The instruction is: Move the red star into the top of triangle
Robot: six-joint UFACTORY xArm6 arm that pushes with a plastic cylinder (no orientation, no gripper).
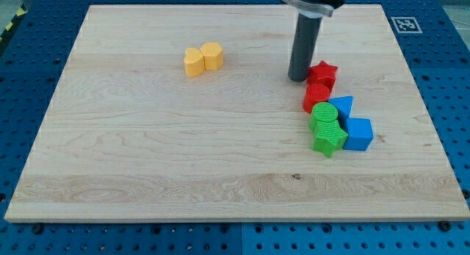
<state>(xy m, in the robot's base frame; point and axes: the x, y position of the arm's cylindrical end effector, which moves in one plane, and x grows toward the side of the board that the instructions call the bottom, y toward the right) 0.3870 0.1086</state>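
Note:
The red star (323,73) lies right of the board's centre, toward the view's top. My tip (299,78) rests on the board just left of the star, touching or nearly touching it. Below the star sits a red round block (316,95). The blue triangle (342,107) lies just right of that red block, below and slightly right of the star. A green round block (324,118), a green star (328,141) and a blue cube (358,133) crowd together below.
A yellow heart (194,62) and a yellow hexagon-like block (212,56) touch each other at the view's upper left. The wooden board (147,159) lies on a blue pegboard table. A fiducial marker (402,23) sits at the board's top right corner.

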